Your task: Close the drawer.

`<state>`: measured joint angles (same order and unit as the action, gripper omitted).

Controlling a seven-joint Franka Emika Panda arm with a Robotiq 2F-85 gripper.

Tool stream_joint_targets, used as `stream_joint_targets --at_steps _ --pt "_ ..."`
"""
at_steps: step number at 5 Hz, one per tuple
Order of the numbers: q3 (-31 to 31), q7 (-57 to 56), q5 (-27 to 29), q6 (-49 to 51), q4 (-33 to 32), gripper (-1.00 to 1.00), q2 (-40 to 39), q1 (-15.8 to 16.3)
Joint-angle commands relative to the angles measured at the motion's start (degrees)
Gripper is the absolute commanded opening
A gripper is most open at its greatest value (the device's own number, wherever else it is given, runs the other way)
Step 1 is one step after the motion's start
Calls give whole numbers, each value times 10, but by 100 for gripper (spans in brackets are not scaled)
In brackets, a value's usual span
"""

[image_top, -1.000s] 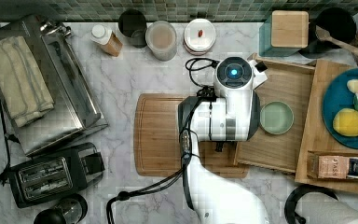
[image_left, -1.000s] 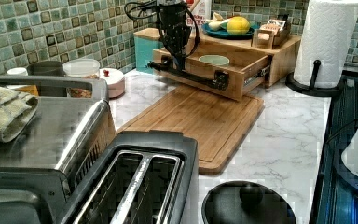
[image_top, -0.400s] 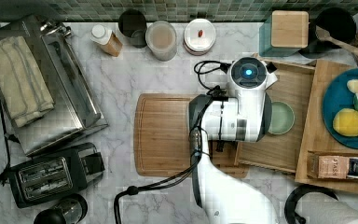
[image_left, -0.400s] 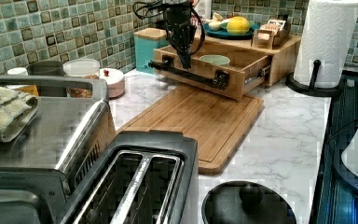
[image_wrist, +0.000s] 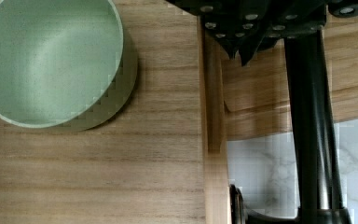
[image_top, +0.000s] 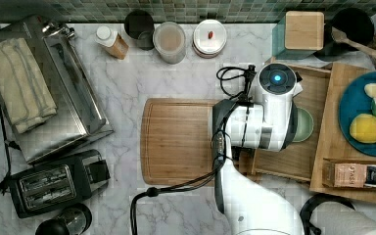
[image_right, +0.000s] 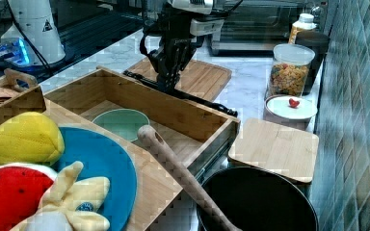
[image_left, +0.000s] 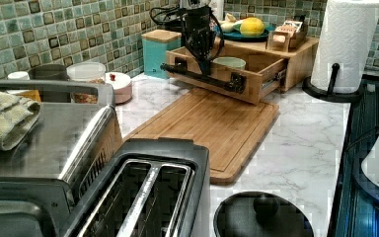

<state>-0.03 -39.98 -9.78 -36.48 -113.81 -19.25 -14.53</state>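
Note:
The light-bamboo drawer (image_top: 284, 161) stands pulled out from under a wooden shelf (image_top: 330, 161), with a pale green bowl (image_top: 304, 125) inside it. Its black bar handle (image_left: 202, 79) runs across the front panel (image_left: 256, 89). My gripper (image_left: 205, 66) points down at the middle of that front. In the wrist view the gripper (image_wrist: 244, 51) is shut, its tips in the gap between the drawer's front wall (image_wrist: 214, 140) and the handle (image_wrist: 312, 116), holding nothing. The right view has the gripper (image_right: 166, 86) just outside the drawer wall (image_right: 173, 113).
A wooden cutting board (image_top: 176, 142) lies flat in front of the drawer. Jars (image_top: 170, 41) and a teal canister (image_top: 301, 32) line the tiled wall. A toaster oven (image_top: 54, 88) and toaster (image_top: 54, 183) are at the top view's left. A paper towel roll (image_left: 345, 44) stands beside the shelf.
The arm has moved toward the top view's right, and the gripper now sits against the drawer's front. The drawer has slid in only slightly, if at all.

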Motion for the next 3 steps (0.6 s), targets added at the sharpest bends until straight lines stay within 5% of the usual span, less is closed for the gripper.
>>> stream_joint_targets --at_steps 1,3 --pt "-17 -14 6 51 54 -100 16 -28" --pt "-20 -15 7 51 54 -100 16 -25"
